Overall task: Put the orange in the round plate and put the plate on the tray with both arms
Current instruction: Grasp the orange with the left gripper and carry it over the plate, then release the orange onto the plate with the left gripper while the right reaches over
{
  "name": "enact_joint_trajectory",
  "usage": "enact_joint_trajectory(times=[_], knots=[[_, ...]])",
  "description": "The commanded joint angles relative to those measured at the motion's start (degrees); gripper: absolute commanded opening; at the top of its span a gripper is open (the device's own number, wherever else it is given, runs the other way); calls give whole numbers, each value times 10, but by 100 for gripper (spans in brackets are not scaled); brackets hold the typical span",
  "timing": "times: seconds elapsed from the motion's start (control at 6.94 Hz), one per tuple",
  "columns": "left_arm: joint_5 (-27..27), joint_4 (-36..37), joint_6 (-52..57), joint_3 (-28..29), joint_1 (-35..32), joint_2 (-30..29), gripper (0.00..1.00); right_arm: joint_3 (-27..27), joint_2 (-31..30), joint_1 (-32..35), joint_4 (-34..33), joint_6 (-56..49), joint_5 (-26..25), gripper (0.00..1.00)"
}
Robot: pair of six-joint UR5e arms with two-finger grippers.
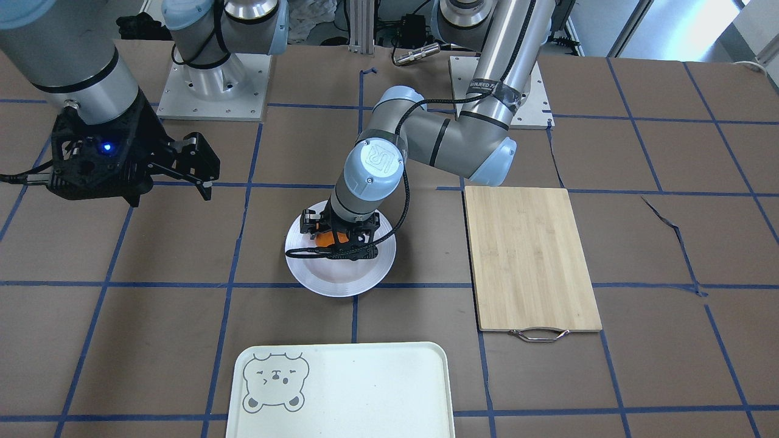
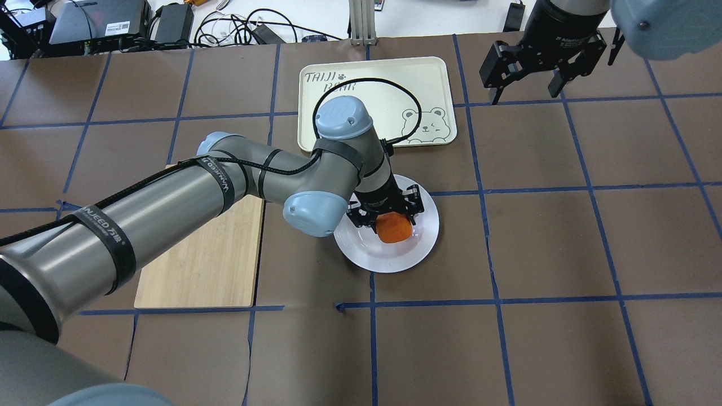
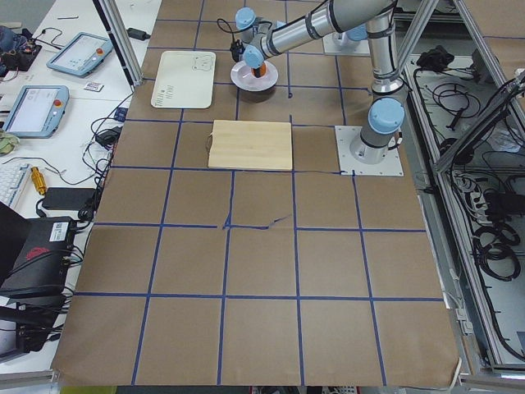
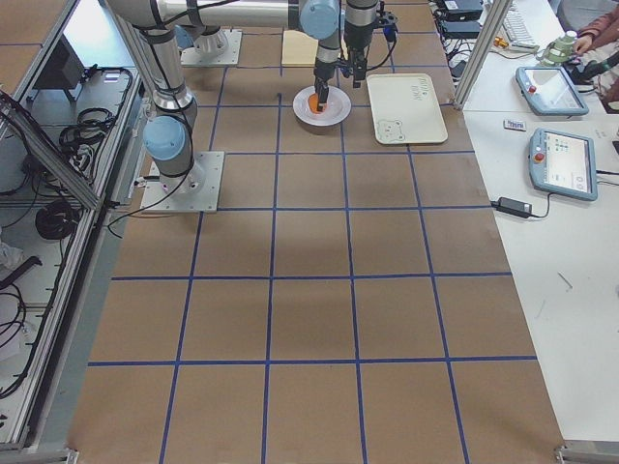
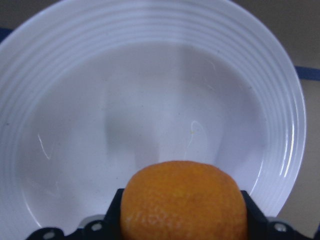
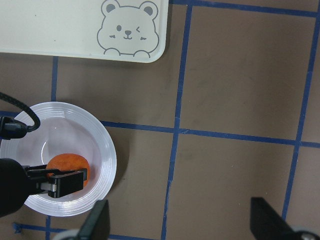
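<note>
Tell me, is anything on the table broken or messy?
Just the brown paper cover: a jagged rip runs through it beside the bamboo board. Nothing has spilled.

The left arm (image 2: pixel 169 208) reaches in from the near left towards the middle of the table. Its forearm is low and nearly level, the elbow is bent, and the wrist is turned straight down. The left gripper (image 2: pixel 393 224) points downward, its two fingers (image 6: pixel 65 181) opening around the orange (image 5: pixel 184 200), one on each side. The right arm (image 2: pixel 564 22) is at the far right, raised well above the table. The right gripper (image 2: pixel 524 93) hangs pointing down, its jaws wide apart and holding nothing.
</note>
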Motion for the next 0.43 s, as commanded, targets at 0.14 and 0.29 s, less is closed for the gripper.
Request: enact_joint_trajectory(times=[0.14,0.29], knots=[[10,-49,6,33,37,42,100,4,28,-30,3,-1,78,100],[10,-132,8,76,65,74,100,36,45,-30,-24,-1,96,100]])
